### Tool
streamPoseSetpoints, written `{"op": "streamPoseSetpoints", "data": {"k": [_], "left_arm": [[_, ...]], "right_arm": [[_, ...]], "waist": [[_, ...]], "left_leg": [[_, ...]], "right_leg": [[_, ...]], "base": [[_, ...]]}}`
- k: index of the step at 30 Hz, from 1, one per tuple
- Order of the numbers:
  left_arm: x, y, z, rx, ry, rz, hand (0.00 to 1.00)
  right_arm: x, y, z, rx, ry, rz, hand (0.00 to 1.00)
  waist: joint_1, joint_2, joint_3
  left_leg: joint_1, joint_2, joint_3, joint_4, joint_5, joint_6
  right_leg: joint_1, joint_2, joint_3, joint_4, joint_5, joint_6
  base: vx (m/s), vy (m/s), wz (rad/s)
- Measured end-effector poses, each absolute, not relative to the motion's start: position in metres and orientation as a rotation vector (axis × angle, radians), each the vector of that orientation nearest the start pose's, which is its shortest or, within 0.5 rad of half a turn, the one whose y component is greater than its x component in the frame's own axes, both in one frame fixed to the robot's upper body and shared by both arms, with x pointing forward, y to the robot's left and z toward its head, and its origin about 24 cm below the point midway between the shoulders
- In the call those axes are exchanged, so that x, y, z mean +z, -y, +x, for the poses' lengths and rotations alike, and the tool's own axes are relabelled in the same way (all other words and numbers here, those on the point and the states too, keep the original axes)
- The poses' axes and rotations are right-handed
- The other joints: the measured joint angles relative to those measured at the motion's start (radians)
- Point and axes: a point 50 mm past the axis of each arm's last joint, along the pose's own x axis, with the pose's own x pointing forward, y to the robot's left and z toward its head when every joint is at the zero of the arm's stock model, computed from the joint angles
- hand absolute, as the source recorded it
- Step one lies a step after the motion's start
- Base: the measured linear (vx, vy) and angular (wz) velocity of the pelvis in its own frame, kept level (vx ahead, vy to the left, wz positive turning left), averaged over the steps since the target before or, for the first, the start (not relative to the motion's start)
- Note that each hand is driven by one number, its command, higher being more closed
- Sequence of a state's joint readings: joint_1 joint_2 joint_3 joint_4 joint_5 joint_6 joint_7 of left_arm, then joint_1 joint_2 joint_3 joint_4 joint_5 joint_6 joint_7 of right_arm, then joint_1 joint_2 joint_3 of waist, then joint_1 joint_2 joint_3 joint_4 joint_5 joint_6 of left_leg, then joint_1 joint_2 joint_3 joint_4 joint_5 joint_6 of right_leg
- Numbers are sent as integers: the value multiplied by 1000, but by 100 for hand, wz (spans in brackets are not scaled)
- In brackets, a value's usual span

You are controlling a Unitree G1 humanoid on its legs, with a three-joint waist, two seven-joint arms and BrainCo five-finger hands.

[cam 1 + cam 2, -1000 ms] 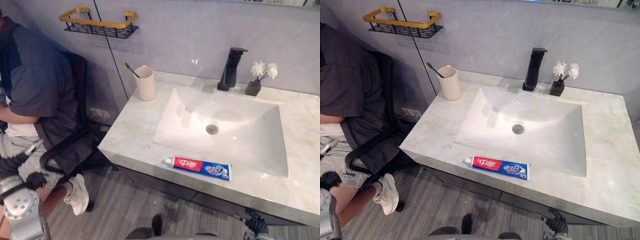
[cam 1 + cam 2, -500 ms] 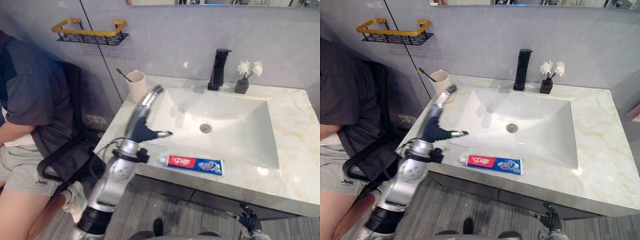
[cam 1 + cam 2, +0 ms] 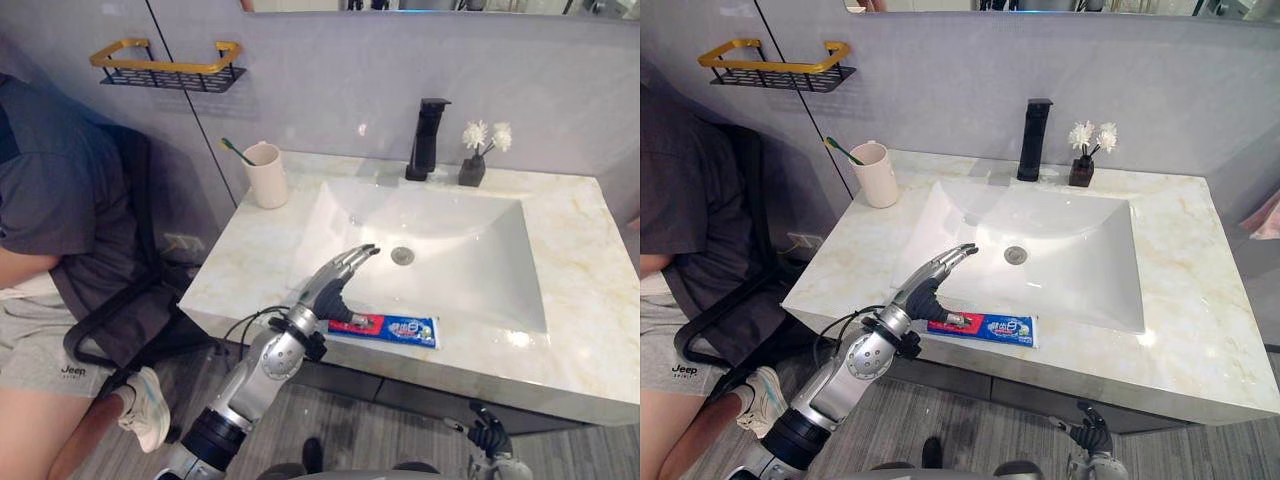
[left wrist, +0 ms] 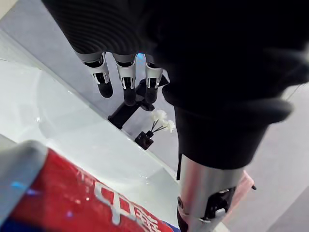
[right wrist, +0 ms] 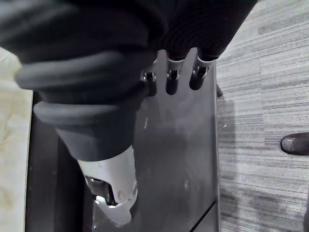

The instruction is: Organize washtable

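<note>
A red, white and blue toothpaste tube (image 3: 400, 328) lies along the front edge of the marble washtable (image 3: 250, 250), in front of the sink basin (image 3: 430, 250). My left hand (image 3: 335, 285) is open above the tube's capped left end, fingers straight and pointing over the basin, thumb low beside the tube. In the left wrist view the tube (image 4: 63, 193) lies close by at the lower left. A beige cup (image 3: 265, 175) with a green toothbrush (image 3: 233, 150) stands at the back left. My right hand (image 3: 488, 432) hangs open below the table's front edge.
A black faucet (image 3: 428, 138) and a small dark vase of white flowers (image 3: 472, 165) stand behind the basin. A black and gold wire shelf (image 3: 165, 62) hangs on the wall at the left. A person sits on a black chair (image 3: 110, 320) left of the table.
My left arm has swung from near the cup down and right to the toothpaste's capped end. The camera has shifted a little. The toothpaste, cup and right hand stay put.
</note>
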State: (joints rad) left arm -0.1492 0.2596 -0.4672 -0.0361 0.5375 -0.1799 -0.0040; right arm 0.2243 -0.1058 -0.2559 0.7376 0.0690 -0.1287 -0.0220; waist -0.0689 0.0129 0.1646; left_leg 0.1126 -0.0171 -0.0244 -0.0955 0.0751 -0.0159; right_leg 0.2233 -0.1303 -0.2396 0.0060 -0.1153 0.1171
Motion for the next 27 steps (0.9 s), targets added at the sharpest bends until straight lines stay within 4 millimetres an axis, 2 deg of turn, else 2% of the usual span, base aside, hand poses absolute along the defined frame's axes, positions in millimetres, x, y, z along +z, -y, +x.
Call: {"op": "streamPoseSetpoints", "data": {"k": [11,21,27], "left_arm": [[75,-68,236,-550,418,738,0],[56,-74,223,-574,336,774,0],[56,-77,224,-563,336,806,0]], "right_arm": [[-130,238,101,-372,-818,12,0],[-131,236,101,-341,-831,-22,0],[-131,235,101,-339,-831,-22,0]], "waist": [[1,-6,-4],[5,-4,-5],[5,-4,-5]], "left_leg": [[-3,-1,-23,0,7,-1],[-3,1,-43,0,14,-7],[-3,1,-43,0,14,-7]], "right_leg": [[12,3,-23,-4,0,0],[18,7,-42,-2,0,-1],[18,8,-42,-4,0,-1]], "base": [[-17,-14,6],[-53,-13,6],[-14,-2,0]]}}
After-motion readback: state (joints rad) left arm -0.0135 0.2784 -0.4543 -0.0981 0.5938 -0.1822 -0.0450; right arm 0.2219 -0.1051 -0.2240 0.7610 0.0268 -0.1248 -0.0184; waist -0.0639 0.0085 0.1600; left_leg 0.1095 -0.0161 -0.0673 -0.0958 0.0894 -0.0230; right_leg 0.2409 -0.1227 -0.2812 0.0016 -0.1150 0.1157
